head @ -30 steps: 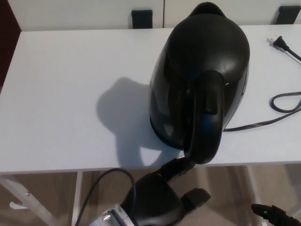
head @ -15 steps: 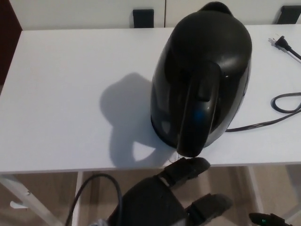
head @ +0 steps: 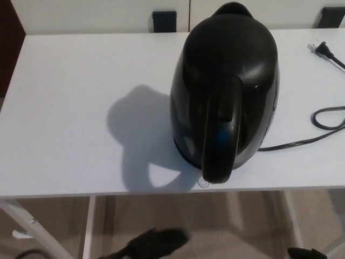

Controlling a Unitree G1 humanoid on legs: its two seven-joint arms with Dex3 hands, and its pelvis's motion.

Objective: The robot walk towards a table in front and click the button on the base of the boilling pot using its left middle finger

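Pot: the black boiling pot (head: 225, 86) stands mid-right on the white bench (head: 70, 124), handle toward me.
Button: small clear one (head: 204, 182) under the handle, easy to reach.
Left robot hand (head: 153, 244): blurry at bottom; I cannot tell its fingers.
Right robot hand (head: 306, 253): only a tip, can't tell.

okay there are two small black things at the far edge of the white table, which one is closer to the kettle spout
The small black block left of the glossy black kettle's spout; the other black block sits at the far right corner, beyond the black plug.
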